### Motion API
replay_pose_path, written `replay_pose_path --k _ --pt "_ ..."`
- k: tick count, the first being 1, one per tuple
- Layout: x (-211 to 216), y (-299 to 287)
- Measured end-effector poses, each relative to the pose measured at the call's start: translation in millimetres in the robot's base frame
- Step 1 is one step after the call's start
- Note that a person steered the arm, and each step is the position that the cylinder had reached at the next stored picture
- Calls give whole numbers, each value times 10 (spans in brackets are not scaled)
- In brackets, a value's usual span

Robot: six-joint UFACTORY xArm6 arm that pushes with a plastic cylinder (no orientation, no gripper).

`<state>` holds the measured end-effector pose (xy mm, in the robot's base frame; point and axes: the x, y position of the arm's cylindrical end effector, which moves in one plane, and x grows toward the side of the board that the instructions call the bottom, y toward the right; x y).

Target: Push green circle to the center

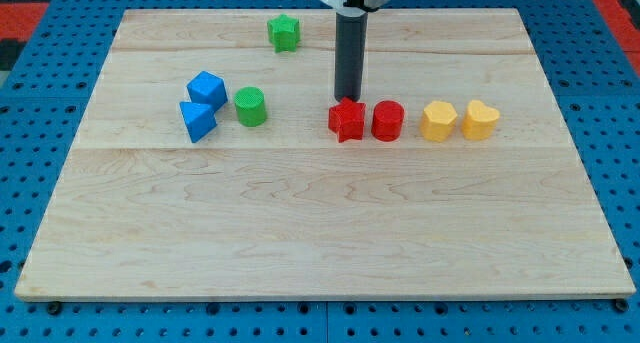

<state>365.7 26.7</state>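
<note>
Green circle on the wooden bench, left of centre, just right of 2 blue blocks, my tip well to its right, just beyond the red star, no claw on this rod.

The bench is a pale wooden board of joined planks, set on a blue pegboard. Near the view's top lies a green star. At the view's left a blue cube and a blue triangle touch, with the green circle just beside them. Toward the middle a red star stands just left of a red cylinder. Further right, two yellow blocks sit side by side.
</note>
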Motion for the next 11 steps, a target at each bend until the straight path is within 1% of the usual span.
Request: replay_pose_path --k 3,4,5,7,9,11 --pt "26 -98" --pt "-70 -276" --pt "-147 -647" --pt "-141 -1439" --pt "139 -1445" --pt "163 -1357"
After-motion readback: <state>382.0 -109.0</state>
